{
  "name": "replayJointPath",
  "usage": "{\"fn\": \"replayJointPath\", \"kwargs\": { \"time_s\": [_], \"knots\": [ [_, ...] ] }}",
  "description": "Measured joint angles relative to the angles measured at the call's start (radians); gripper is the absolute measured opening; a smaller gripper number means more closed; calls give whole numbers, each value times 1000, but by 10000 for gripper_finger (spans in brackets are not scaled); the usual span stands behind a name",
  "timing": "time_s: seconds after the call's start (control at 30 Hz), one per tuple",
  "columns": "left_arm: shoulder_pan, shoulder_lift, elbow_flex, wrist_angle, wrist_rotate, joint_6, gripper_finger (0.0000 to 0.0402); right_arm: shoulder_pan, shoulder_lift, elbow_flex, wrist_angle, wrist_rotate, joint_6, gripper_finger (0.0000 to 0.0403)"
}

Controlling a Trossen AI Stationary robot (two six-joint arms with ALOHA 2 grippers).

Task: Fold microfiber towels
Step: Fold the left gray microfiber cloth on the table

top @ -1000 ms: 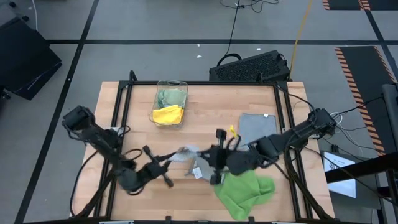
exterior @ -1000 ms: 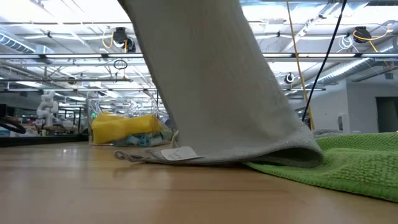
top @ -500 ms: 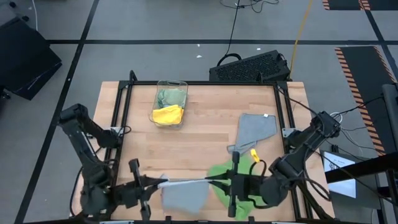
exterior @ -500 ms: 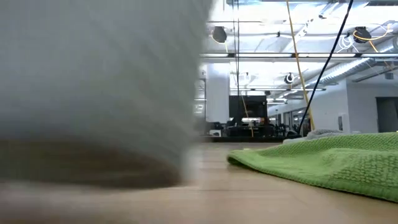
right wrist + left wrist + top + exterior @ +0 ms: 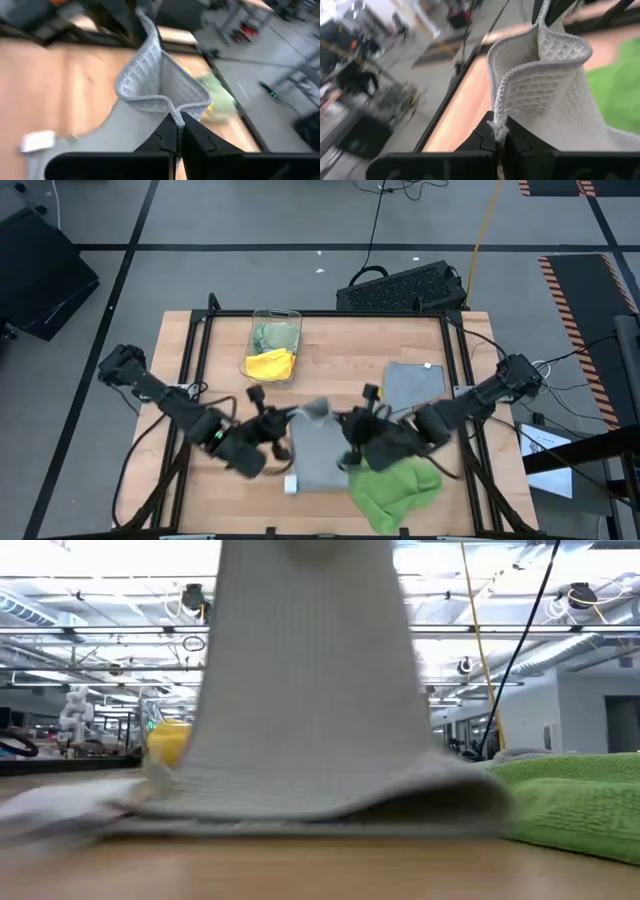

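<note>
A grey microfiber towel (image 5: 318, 455) lies near the table's middle. Its near part with a white tag (image 5: 291, 483) is flat on the wood, and its far edge (image 5: 316, 411) is raised between my two grippers. My left gripper (image 5: 288, 420) and right gripper (image 5: 345, 423) are each shut on one end of that edge. In the low view the towel (image 5: 310, 690) hangs as a wide sheet. A bright green towel (image 5: 395, 490) lies crumpled beside it, near right. A second grey towel (image 5: 415, 385) lies folded at far right. No light blue towel shows. My left gripper pinches a corner of the grey towel's raised edge (image 5: 498, 127) between its two shut fingers. The cloth bulges in a fold just beyond the fingertips. The towel slopes down from the hold to its near part on the table. My right gripper pinches the raised edge's other corner (image 5: 172, 116) between its two shut fingers. The cloth folds over just beyond the fingertips. The edge sags between the two grippers, and the towel's lower part lies on the wood.
A clear plastic bin (image 5: 274, 320) at the far left-centre holds a yellow towel (image 5: 270, 364) and a pale green one (image 5: 270, 335). A black frame runs round the table's edges (image 5: 205, 320). Bare wood lies between the bin and the folded grey towel.
Both grippers, shut on the grey towel, swung toward the table's near edge with it drawn out between them, then came back toward the middle. The towel's near part with the tag now lies flat on the wood beside the green towel. Its far edge stays raised.
</note>
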Motion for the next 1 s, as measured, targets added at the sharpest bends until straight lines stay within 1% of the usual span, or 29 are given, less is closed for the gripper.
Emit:
{"fn": "replayJointPath", "kwargs": {
  "time_s": [0.07,0.1,0.17,0.23,0.3,0.37,0.43,0.53,0.63,0.7,0.83,1.0],
  "knots": [
    [61,0,-1,-82,30,-39,1,-51,-11,-48,-5,-10,-15,4],
    [90,0,-1,-118,40,-56,1,-83,-15,-74,2,-37,-19,4],
    [140,0,-1,-169,78,-84,1,-137,-32,-133,45,-116,-18,4],
    [176,0,-2,-194,147,-88,1,-177,-47,-203,105,-208,-13,4],
    [192,0,-19,-185,228,-79,1,-202,-60,-278,188,-291,-12,4],
    [196,0,-51,-163,305,-66,1,-214,-84,-351,263,-360,-9,4],
    [193,0,-91,-146,353,-71,1,-220,-114,-421,339,-423,16,4],
    [166,0,-146,-120,386,-106,1,-220,-147,-525,462,-507,50,4],
    [127,0,-189,-60,423,-119,1,-220,-158,-622,635,-610,86,4],
    [105,0,-215,-7,428,-123,1,-220,-155,-679,751,-679,104,4],
    [65,0,-269,107,442,-148,1,-220,-141,-780,902,-709,143,4],
    [30,0,-367,240,474,-219,1,-210,-144,-860,1003,-710,197,4]
  ]
}}
